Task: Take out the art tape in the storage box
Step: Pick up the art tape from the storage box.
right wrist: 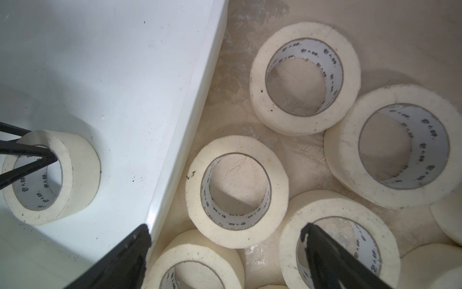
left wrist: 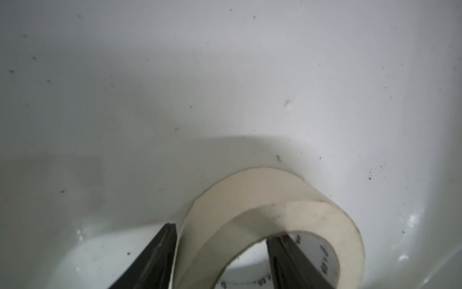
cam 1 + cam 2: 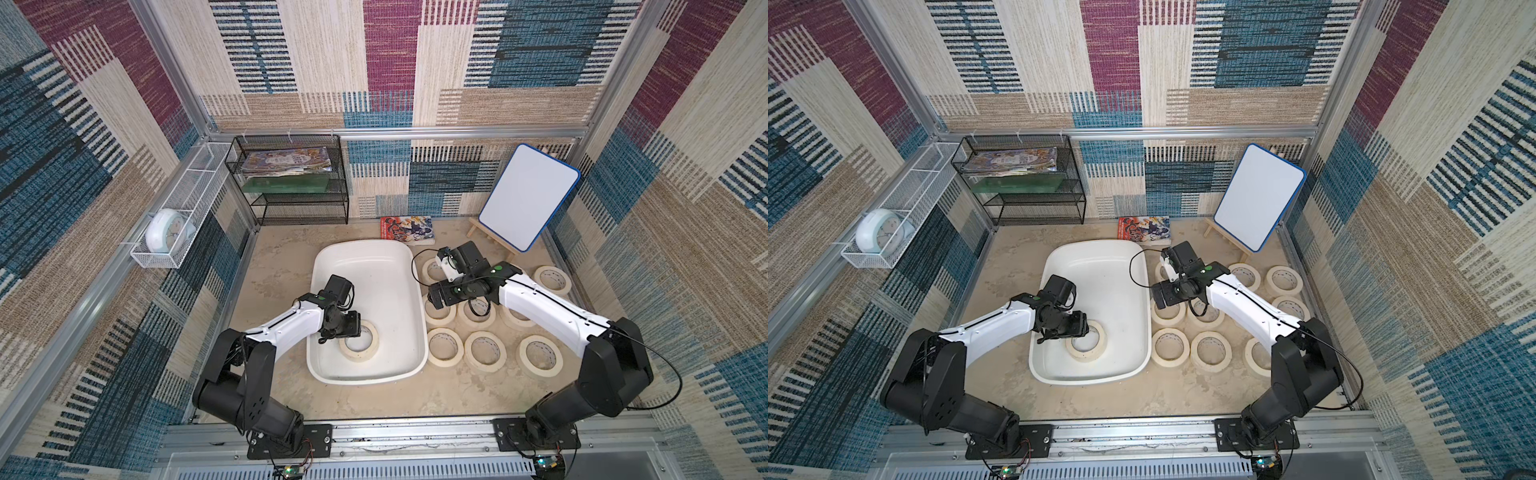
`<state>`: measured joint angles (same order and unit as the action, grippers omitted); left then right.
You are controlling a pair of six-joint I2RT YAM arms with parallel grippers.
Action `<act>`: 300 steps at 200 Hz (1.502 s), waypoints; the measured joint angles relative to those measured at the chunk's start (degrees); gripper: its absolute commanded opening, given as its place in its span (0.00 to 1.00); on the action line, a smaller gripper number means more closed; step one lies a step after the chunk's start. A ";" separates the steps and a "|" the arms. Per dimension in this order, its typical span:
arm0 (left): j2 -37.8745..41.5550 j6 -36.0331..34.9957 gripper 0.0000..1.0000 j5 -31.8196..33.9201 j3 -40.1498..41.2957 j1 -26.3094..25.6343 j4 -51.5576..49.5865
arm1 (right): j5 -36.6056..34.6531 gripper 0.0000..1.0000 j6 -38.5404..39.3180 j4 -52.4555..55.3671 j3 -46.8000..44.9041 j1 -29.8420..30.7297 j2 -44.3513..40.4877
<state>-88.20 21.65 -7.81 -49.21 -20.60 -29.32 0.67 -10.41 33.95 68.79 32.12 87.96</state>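
The storage box [image 3: 374,282] [image 3: 1100,274] is a white tub in the middle of the table. One cream art tape roll [image 3: 372,352] [image 3: 1099,351] [image 2: 250,195] [image 1: 75,170] lies flat in its near end. My left gripper [image 3: 354,333] [image 3: 1084,332] [image 2: 223,231] reaches down onto it, one finger inside the core and one outside the wall. The jaws are partly closed, with a gap still showing at the inner finger. My right gripper [image 3: 434,299] [image 3: 1160,300] [image 1: 226,229] hangs open and empty over several art tape rolls [image 3: 485,369] [image 1: 237,145] lying on the table just right of the box.
A black wire rack [image 3: 291,183] with books stands at the back left. A white wire basket [image 3: 195,187] holding a clock is fixed to the left wall. A comic book [image 3: 407,228] and a whiteboard [image 3: 528,195] on an easel are behind the box.
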 measured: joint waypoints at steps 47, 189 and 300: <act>-3.37 -1.51 0.18 -1.55 -3.06 0.02 -0.13 | -0.42 1.00 -1.11 0.35 -1.33 0.07 -1.64; -4.44 -2.95 0.10 0.37 -21.24 -7.06 -4.72 | 0.96 0.75 -5.09 4.70 12.81 14.34 6.71; 3.78 -1.07 0.16 6.82 -15.26 -8.61 -7.34 | 3.48 0.51 -6.43 1.46 16.57 14.64 12.33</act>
<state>-84.42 20.58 -0.99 -64.47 -29.21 -36.67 4.14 -16.84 35.42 85.36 46.76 100.29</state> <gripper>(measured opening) 0.242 0.406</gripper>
